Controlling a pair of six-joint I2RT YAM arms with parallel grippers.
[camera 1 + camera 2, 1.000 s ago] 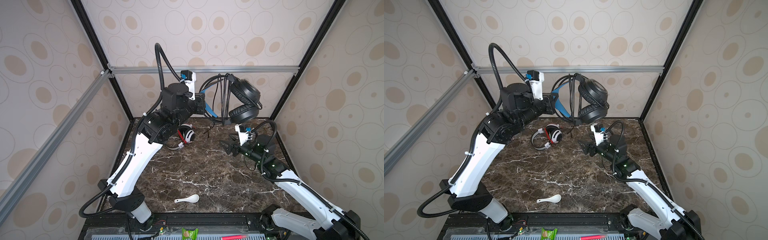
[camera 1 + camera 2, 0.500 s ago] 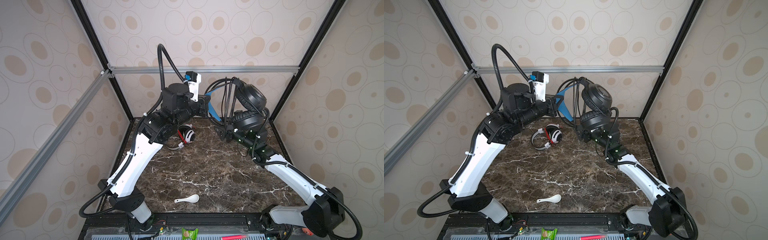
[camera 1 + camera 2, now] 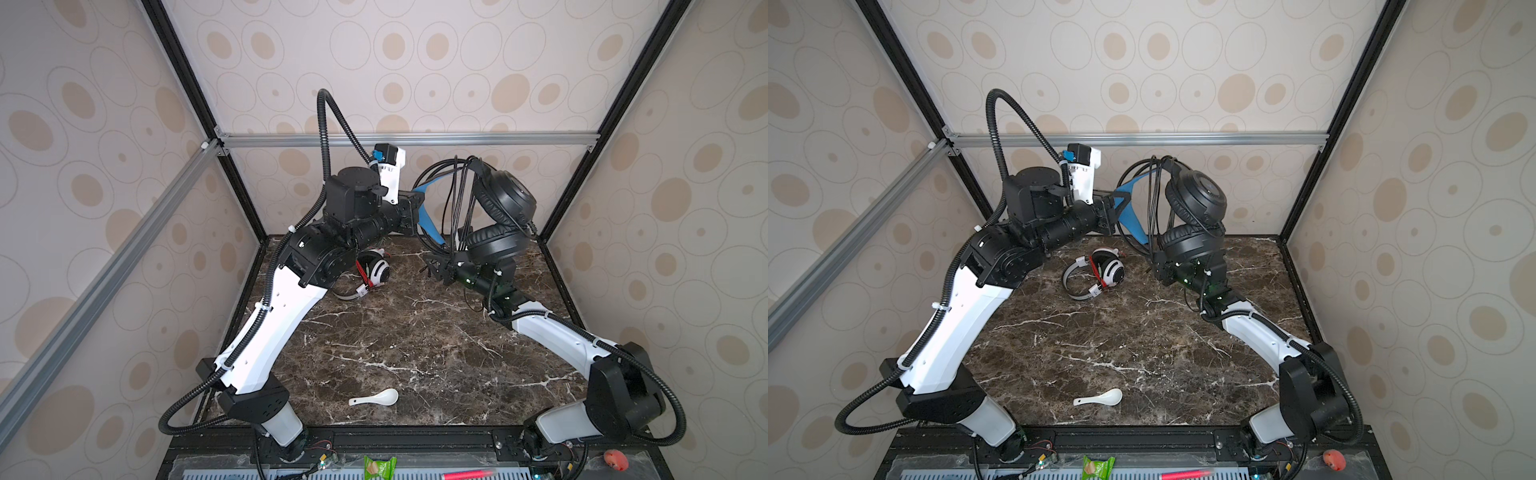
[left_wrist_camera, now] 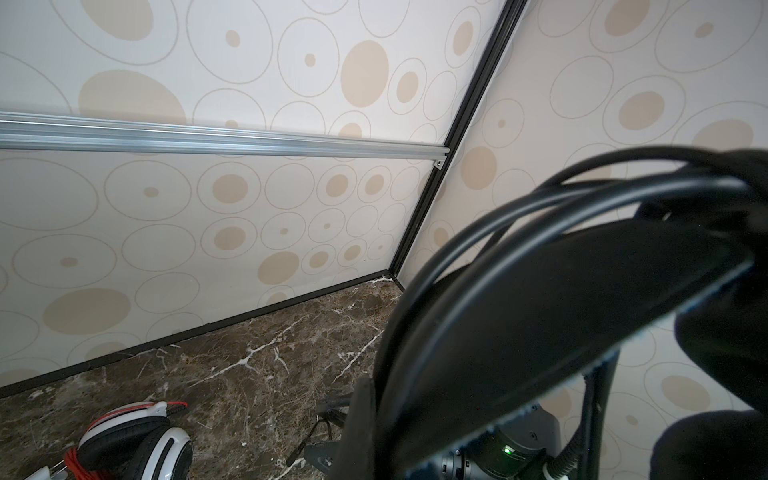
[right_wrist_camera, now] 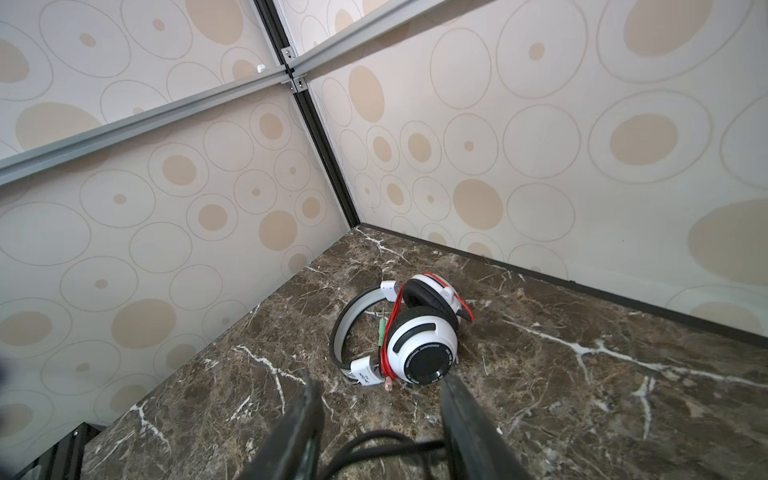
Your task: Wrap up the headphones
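The black headphones (image 3: pixel 505 199) (image 3: pixel 1198 199) hang in the air at the back, with black cord looped over the band. My left gripper (image 3: pixel 415 203) (image 3: pixel 1115 203) is shut on their blue-lined headband (image 4: pixel 561 311). Just under the lower ear cup sits my right gripper (image 3: pixel 432 270) (image 3: pixel 1160 270) (image 5: pixel 376 382); its jaws stand apart, and a loop of black cord (image 5: pixel 386 451) lies between them without being pinched. The white headphones (image 3: pixel 376 270) (image 3: pixel 1111 272) (image 5: pixel 419 345) (image 4: pixel 137 440) lie on the marble table, red cord wound round them.
A white spoon (image 3: pixel 374 399) (image 3: pixel 1100 399) lies near the table's front edge. An aluminium rail (image 3: pixel 407 139) crosses the back wall above the arms. A green packet (image 3: pixel 378 467) and a pink pen (image 3: pixel 467 473) lie on the front ledge.
My right gripper has moved from lower over the table up and back to just beneath the black headphones, and its jaws have narrowed. The left gripper keeps its hold and has moved slightly to the right.
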